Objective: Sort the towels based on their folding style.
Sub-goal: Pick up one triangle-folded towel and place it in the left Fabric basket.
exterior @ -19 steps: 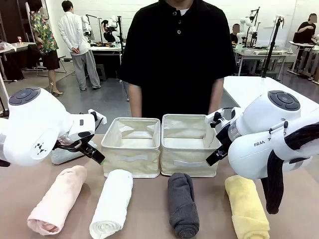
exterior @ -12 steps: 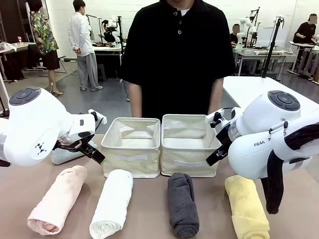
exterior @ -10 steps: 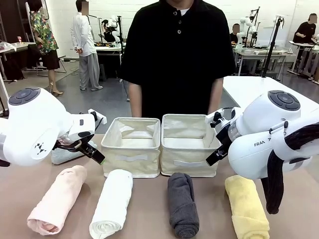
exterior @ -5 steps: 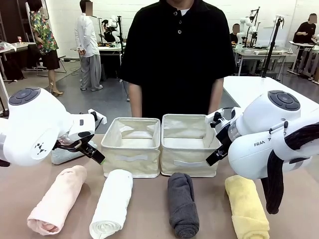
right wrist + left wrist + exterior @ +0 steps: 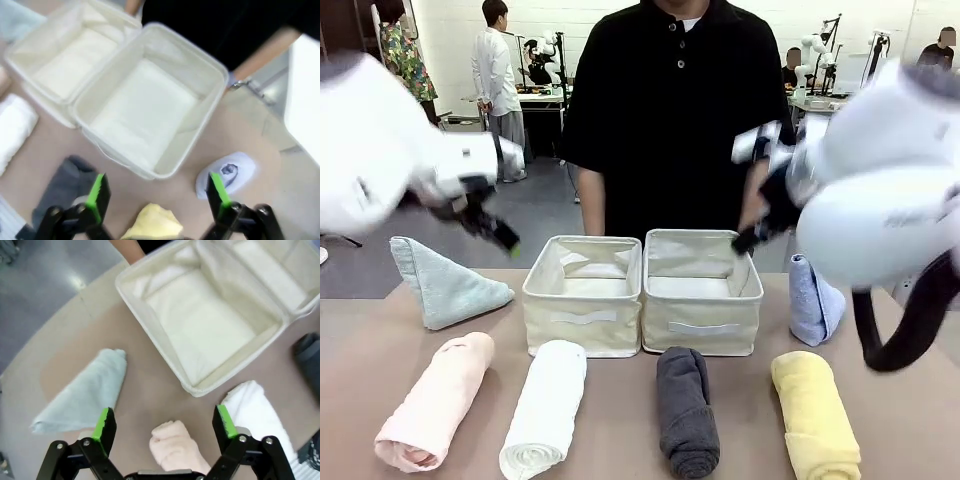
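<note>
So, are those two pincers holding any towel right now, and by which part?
Nothing is held. The left pincer and right pincer both hang open in the air, apart from the pink towel and yellow towel lying below them.

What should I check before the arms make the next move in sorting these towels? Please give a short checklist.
1. The left gripper is open and holds nothing: ok.
2. The right gripper is open and holds nothing: ok.
3. The left bin and the right bin are both empty: ok.
4. The pink towel, white towel, grey towel and yellow towel lie rolled in the near row: ok.
5. The mint towel and blue towel sit folded, one at each side of the bins: ok.
6. Hands of the person are away from the bins: cannot tell, hidden behind them.
</note>
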Robot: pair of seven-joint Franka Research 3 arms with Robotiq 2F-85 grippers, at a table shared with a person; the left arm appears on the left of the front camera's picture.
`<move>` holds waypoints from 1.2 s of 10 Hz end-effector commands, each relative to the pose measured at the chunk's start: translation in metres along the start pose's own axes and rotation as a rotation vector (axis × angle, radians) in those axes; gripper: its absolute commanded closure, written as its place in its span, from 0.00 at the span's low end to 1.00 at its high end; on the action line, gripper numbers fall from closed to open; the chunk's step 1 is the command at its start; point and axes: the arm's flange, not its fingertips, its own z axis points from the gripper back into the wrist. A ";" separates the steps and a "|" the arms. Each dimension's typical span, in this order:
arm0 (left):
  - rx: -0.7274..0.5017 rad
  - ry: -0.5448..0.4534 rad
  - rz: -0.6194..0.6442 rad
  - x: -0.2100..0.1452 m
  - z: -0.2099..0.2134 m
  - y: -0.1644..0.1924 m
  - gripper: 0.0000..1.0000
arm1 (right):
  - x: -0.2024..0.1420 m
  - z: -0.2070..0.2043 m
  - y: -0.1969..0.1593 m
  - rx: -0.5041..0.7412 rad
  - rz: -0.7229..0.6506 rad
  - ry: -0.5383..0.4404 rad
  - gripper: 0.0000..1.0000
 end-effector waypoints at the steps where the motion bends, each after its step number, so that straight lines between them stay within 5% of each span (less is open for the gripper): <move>1: 0.058 0.010 0.012 0.043 0.060 0.001 0.00 | 0.050 0.065 -0.001 -0.078 -0.066 -0.012 0.00; 3: 0.105 -0.036 0.009 0.059 0.102 -0.006 0.00 | 0.060 0.106 0.010 -0.158 -0.063 -0.062 0.00; 4: 0.198 -0.056 -0.003 0.049 0.105 -0.018 0.00 | 0.048 0.106 0.002 -0.052 -0.051 -0.060 0.00; 5: 0.054 -0.043 -0.009 0.055 0.113 -0.002 0.00 | 0.048 0.106 0.002 -0.052 -0.051 -0.060 0.00; 8: 0.091 -0.050 -0.012 0.060 0.118 -0.007 0.00 | 0.048 0.106 0.002 -0.052 -0.051 -0.060 0.00; 9: -0.296 0.033 -0.140 0.056 0.143 0.038 0.00 | 0.051 0.108 0.004 -0.070 -0.060 -0.042 0.00; 11: -0.679 0.003 -0.168 0.045 0.196 0.109 0.00 | 0.033 0.156 -0.072 0.173 -0.158 -0.075 0.00; 12: -0.771 -0.035 -0.171 0.041 0.215 0.135 0.00 | 0.021 0.180 -0.112 0.341 -0.211 -0.144 0.00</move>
